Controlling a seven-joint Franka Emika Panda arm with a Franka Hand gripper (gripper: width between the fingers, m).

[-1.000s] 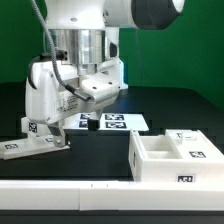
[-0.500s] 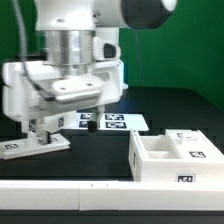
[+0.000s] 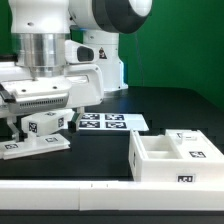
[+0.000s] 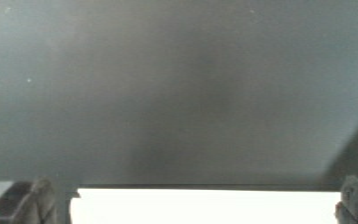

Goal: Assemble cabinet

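Hovering low over the black table (image 3: 170, 105), the gripper (image 3: 40, 128) hangs with its jaws spread wide and holding nothing, just above a flat white panel (image 3: 35, 146) at the exterior view's left. The open, compartmented cabinet (image 3: 178, 156) body sits well apart, toward the exterior view's right. A good grasp likely needs the fingertips (image 4: 11, 200) to straddle the panel's raised part squarely before closing.

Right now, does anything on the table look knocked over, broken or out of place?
Nothing stands out. The cabinet sits flat and intact at the exterior view's right, the marker board lies flat, and a loose flat panel rests on the table at the left.
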